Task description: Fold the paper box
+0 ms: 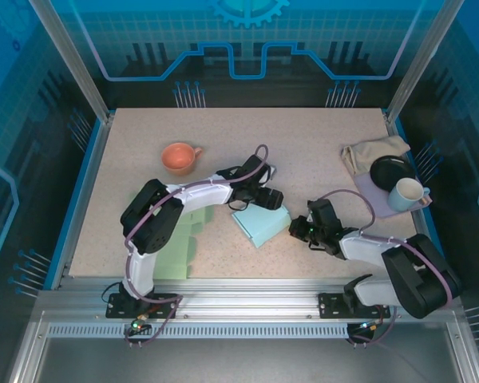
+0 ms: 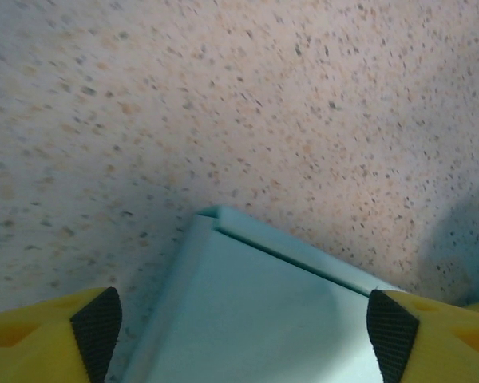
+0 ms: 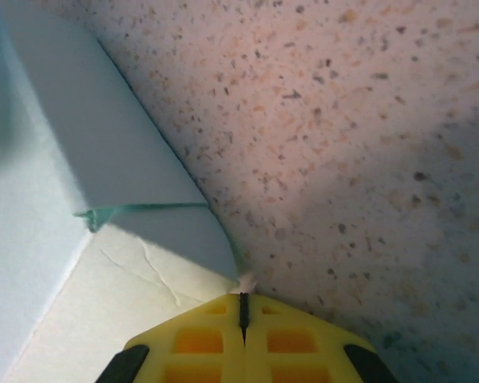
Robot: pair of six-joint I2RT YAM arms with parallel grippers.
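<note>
Box corner point(image 2: 211, 217) between spread left fingers point(image 2: 96, 325)

You see the paper box point(image 1: 262, 225) mid-table: the left gripper point(image 1: 265, 201) just behind it, the right gripper point(image 1: 297, 230) at its right edge, flat sheets point(image 1: 180, 243) to its left, a cup point(image 1: 180, 157) behind-left, and a cloth point(image 1: 374, 152), plate point(image 1: 391, 169) and mug point(image 1: 407, 194) well right.

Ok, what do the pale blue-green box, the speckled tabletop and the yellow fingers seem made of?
Pale blue-green folded box: thin card or stiff paper, matte; sharp creases, whitish crinkled underside. Speckled beige tabletop: smooth, hard, probably stone-look laminate. Yellow fingers: likely moulded plastic, with black ridged pads that look like rubber.
</note>
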